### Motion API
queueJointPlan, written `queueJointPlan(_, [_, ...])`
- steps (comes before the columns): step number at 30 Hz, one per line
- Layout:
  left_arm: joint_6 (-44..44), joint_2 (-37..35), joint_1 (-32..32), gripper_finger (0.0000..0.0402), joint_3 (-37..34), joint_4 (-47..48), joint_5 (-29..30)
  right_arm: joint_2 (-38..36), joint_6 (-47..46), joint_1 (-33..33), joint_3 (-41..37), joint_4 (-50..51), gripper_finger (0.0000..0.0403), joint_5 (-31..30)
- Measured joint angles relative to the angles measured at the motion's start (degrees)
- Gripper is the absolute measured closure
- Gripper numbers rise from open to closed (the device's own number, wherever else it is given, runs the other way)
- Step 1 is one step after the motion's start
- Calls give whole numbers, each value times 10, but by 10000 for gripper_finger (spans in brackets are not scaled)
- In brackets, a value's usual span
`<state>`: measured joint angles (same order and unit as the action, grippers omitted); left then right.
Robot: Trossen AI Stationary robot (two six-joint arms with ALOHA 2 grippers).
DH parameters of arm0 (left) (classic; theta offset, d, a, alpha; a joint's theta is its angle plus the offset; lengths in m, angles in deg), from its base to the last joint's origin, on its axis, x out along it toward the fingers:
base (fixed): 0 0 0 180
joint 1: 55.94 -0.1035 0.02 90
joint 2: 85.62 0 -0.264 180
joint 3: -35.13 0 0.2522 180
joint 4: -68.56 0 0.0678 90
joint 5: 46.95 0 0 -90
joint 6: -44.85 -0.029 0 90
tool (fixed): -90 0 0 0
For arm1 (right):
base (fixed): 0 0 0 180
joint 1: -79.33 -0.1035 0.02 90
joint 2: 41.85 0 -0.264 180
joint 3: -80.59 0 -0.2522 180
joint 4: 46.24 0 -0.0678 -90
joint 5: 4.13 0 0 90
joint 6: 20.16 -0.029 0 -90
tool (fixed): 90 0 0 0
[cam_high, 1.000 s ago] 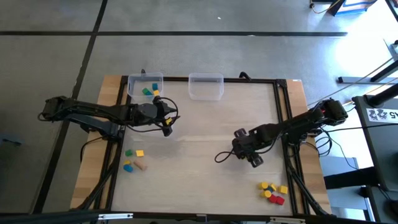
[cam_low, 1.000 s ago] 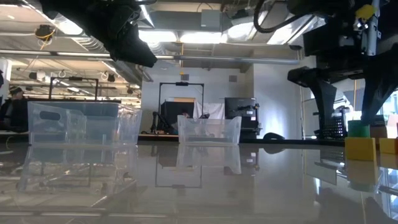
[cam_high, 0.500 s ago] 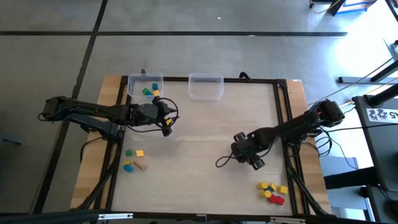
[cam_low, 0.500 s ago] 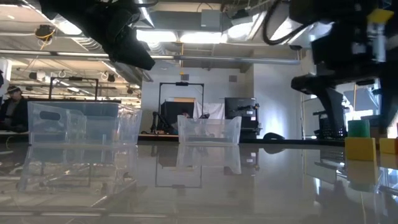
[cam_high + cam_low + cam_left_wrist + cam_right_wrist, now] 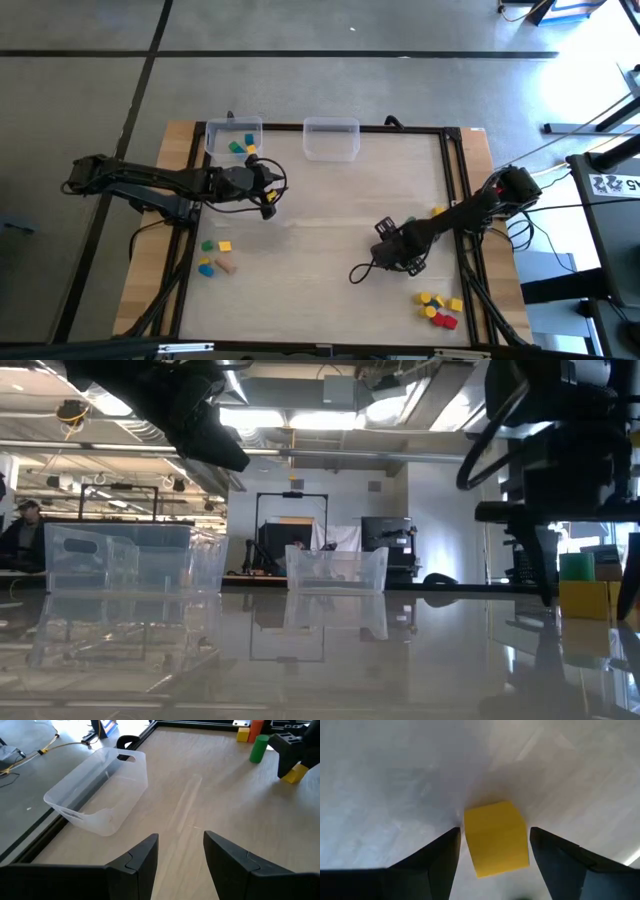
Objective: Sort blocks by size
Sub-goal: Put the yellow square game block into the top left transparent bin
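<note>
**Straddling a yellow block: what each camera gives you**

Heads up, the views don't all show you the same thing.

Your right wrist camera is the only one that really settles the grab. The right gripper [image 5: 493, 830] has its fingers spread on either side of a yellow block [image 5: 496, 840] that sits on the table [image 5: 395, 780], and there's a sliver of gap on both sides, so it isn't pinched. From overhead you just get the right gripper [image 5: 398, 258] low over the right half of the table, with that block hidden under it.

The left wrist camera shows the left gripper [image 5: 180, 840] with its fingers apart and nothing between them. It's looking past the middle bin [image 5: 95, 790] toward a green block [image 5: 258, 747] farther off. Overhead, the left gripper [image 5: 268, 197] hangs just in front of the left bin [image 5: 214, 131].

The table-level camera catches the right gripper [image 5: 588, 585] as two dark fingers with yellow and green blocks between them.

Counts from the top view:
- 2 clear bins at the far edge: the left bin and the middle bin [image 5: 331, 152].
- About 3 blocks in the left bin.
- 5 blocks I can count near the left edge: green, two yellow, blue and tan.
- A tight yellow-and-red cluster of blocks [image 5: 440, 308] at the near right. It looks like seven, but I can't tell exactly.
</note>
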<state>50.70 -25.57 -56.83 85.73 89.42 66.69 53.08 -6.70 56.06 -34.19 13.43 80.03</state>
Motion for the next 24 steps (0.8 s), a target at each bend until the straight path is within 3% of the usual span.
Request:
queueJointPlan(9, [1,0,0,247,0,0,0,3,0,0,0,2,265,9])
queueJointPlan(16, [1,0,0,247,0,0,0,8,-1,1,26,14,268,-5])
queueJointPlan(24, [-4,-9,1,247,0,-1,0,7,27,18,103,74,268,-81])
